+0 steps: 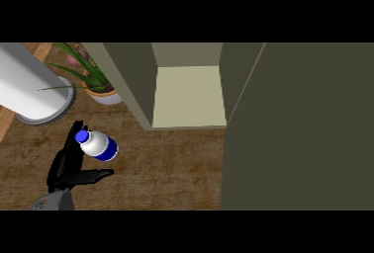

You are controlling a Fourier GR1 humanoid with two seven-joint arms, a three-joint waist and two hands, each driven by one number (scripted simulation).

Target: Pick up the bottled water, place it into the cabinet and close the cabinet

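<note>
Reach step: my left hand (67,168) spread open beside bottled water (98,145) (nothing held); next, close round it, lift toward cabinet (191,94).

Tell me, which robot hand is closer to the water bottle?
Left. The left hand is right beside the bottled water, fingers reaching up along its left side. The right hand is not in view.

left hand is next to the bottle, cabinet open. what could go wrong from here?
1. The left hand lies open beside the bottled water, its fingers not curled round it. Closing from this pose could tip or push the bottle rather than grip it.
2. The potted plant and a white cylinder stand just left of the cabinet opening; a wide lift could clip them.
3. The open cabinet door hides the counter on the right.
</note>
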